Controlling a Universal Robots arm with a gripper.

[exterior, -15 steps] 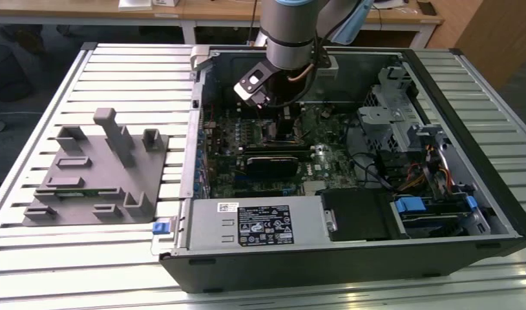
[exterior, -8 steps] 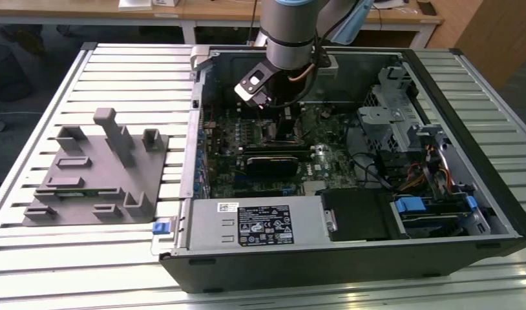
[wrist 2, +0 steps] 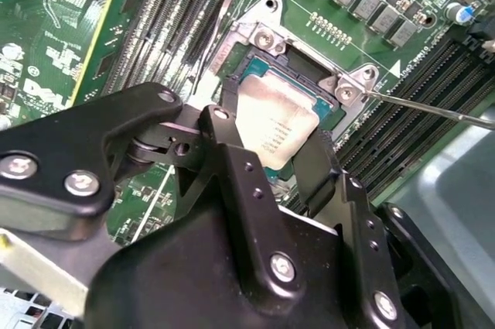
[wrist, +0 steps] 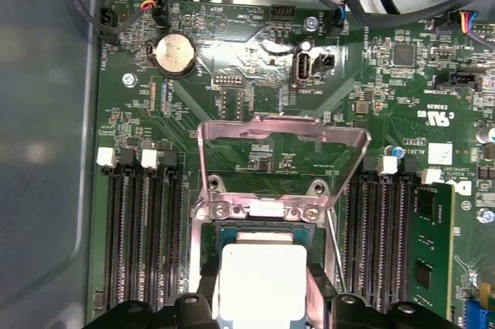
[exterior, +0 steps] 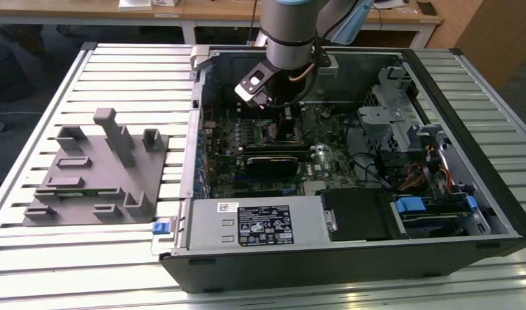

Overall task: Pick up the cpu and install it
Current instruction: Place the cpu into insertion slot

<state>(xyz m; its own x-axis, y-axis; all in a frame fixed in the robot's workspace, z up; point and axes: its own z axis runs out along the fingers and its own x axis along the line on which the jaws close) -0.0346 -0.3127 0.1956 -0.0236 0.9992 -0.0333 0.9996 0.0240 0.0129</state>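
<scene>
The cpu point(wrist 2: 277, 126) point(wrist: 259, 276), a small square chip with a pale silver top, sits between my gripper's point(wrist 2: 271, 139) point(wrist: 261, 286) two black fingers point(wrist 2: 228, 131), which press against its opposite edges. It hangs level, right at the black socket frame point(wrist 2: 309, 73) on the green motherboard, with the socket's metal bracket point(wrist: 282, 139) swung up and open behind it. In the exterior view the gripper point(exterior: 285, 123) reaches down into the open computer case over the socket point(exterior: 280, 134). Whether the chip rests in the socket or hovers just above it, I cannot tell.
Black memory slots point(wrist: 143, 236) flank the socket, with a green memory stick point(wrist: 433, 248) on one side. A thin metal lever point(wrist 2: 433, 104) juts out beside the socket. The case point(exterior: 349, 258) holds a drive cage, cables and a power supply. A grey fixture point(exterior: 99, 171) lies on the exterior view's left.
</scene>
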